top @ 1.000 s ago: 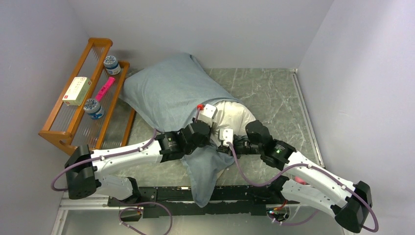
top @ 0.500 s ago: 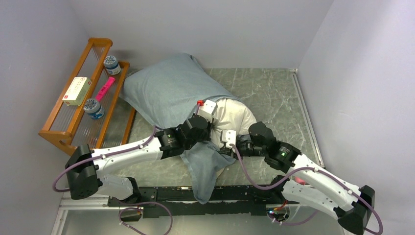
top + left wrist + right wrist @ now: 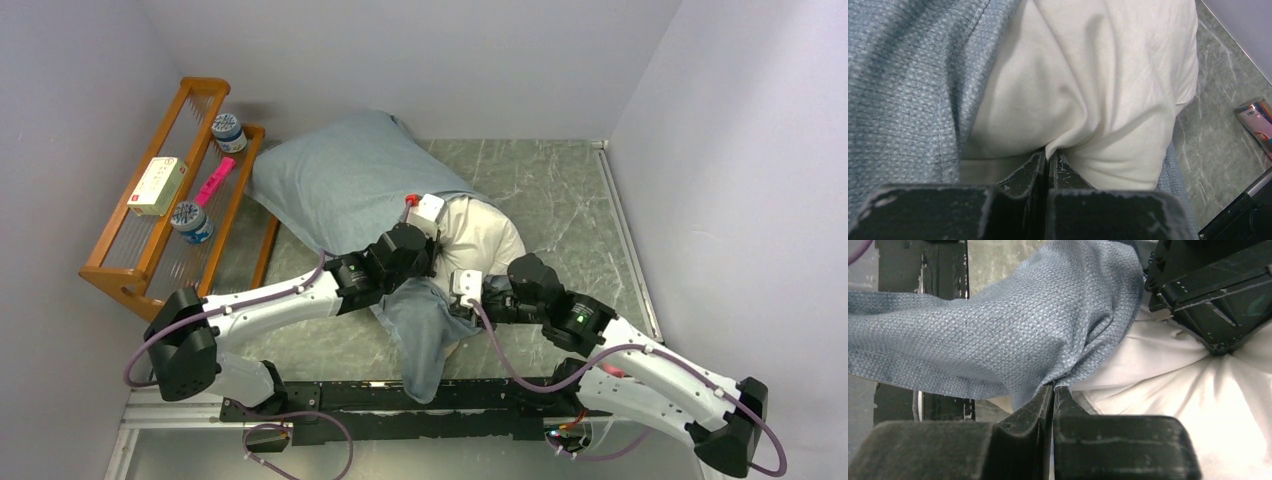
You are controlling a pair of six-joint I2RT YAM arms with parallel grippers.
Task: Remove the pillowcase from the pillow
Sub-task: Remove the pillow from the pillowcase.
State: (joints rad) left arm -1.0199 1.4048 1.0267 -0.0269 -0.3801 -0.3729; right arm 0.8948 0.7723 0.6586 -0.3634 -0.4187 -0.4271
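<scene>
Carried the left gripper (image 3: 1048, 159) a little farther up the table (image 3: 560, 190) over the last second, and drew the right gripper (image 3: 1053, 389) back toward the near edge, stretching the loose flap between them.

Clenching on the left a gathered fold of the white pillow (image 3: 1088, 90) at its bared end, just beside the hem of the pillowcase (image 3: 898, 75). Pinching tight on the right the grey-blue cloth at the mouth of that cover, with the left wrist close above.

Beyond the jaws: only the pillow's near right end bared, with the rest inside the cover, lying aslant toward the far left corner, near the wooden rack (image 3: 205, 88). Loose flap draped over the near edge of the table.

Judged soft and light throughout. Thin woven cloth, likely to bunch and slide rather than resist. Plump filling, likely to squash and slip out of a shallow pinch.

Best taken at the open hem for the cover and deep in a fold for the pillow, pulling the two apart along the pillow's length. Main risk: dragging both along together.
</scene>
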